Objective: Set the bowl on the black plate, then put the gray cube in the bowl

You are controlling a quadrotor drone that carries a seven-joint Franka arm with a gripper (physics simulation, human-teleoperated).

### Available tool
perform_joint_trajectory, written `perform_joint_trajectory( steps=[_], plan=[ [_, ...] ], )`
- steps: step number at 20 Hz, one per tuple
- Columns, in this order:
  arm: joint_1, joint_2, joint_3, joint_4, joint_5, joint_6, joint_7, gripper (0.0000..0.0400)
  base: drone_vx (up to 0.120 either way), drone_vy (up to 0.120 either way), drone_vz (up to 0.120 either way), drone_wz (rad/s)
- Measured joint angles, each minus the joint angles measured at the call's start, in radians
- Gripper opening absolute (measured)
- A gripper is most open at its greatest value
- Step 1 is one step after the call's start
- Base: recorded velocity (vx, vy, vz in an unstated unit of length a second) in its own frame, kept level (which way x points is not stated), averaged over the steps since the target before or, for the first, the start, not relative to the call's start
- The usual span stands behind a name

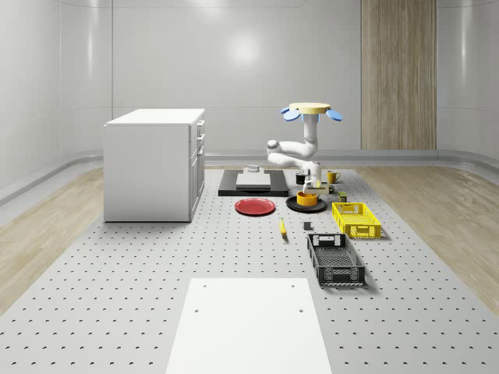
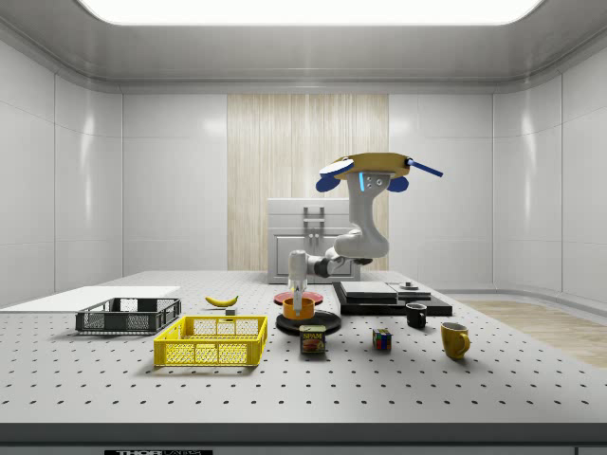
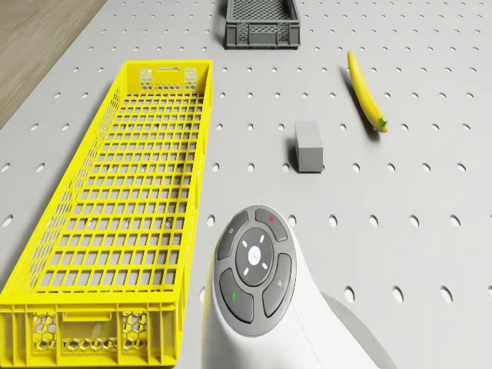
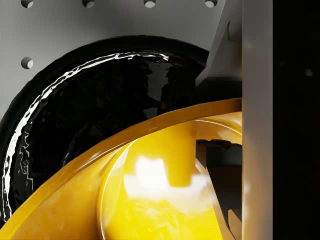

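Observation:
An orange-yellow bowl [image 1: 309,199] sits over the black plate [image 1: 295,206], in front of the drone [image 1: 312,111], which hovers high above the table's far part. The arm reaches down from it and my gripper [image 1: 314,187] is on the bowl's rim, open around it. In the side view the bowl [image 2: 298,308] is low on the black plate [image 2: 321,324] under the gripper [image 2: 300,289]; I cannot tell whether they touch. The wrist view has the bowl [image 4: 165,190] over the glossy plate [image 4: 90,115], with one finger [image 4: 257,100] at the rim. The gray cube [image 3: 308,145] lies on the table beside the banana [image 3: 366,92].
A red plate [image 1: 255,206] lies at the whole-scene view's left of the black plate. A yellow crate [image 1: 356,219] and a dark crate [image 1: 335,259] stand nearer. A white cabinet [image 1: 156,164], mugs [image 2: 454,338], a Spam can [image 2: 313,339] and a puzzle cube [image 2: 382,339] are around.

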Motion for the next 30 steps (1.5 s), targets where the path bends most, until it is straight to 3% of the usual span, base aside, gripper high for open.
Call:
perform_joint_trajectory(
  steps=[1, 5, 9, 14, 27, 30],
  plan=[
    [0.006, -0.001, -0.010, -0.004, -0.010, 0.002, -0.001, 0.0100, 0.000, 0.000, 0.000, 0.000],
    [0.022, -0.002, -0.036, -0.013, -0.036, 0.005, -0.006, 0.0280, 0.000, 0.000, 0.000, 0.000],
    [0.031, 0.001, -0.049, -0.017, -0.050, 0.003, -0.010, 0.0356, 0.000, 0.000, 0.070, 0.000],
    [0.038, 0.008, -0.056, -0.020, -0.058, -0.003, -0.014, 0.0387, 0.056, -0.040, 0.112, 0.000],
    [0.049, 0.026, -0.062, -0.022, -0.069, -0.020, -0.022, 0.0400, 0.120, -0.120, 0.000, 0.000],
    [0.052, 0.030, -0.063, -0.023, -0.071, -0.024, -0.023, 0.0400, 0.120, -0.013, 0.000, 0.000]
  ],
)
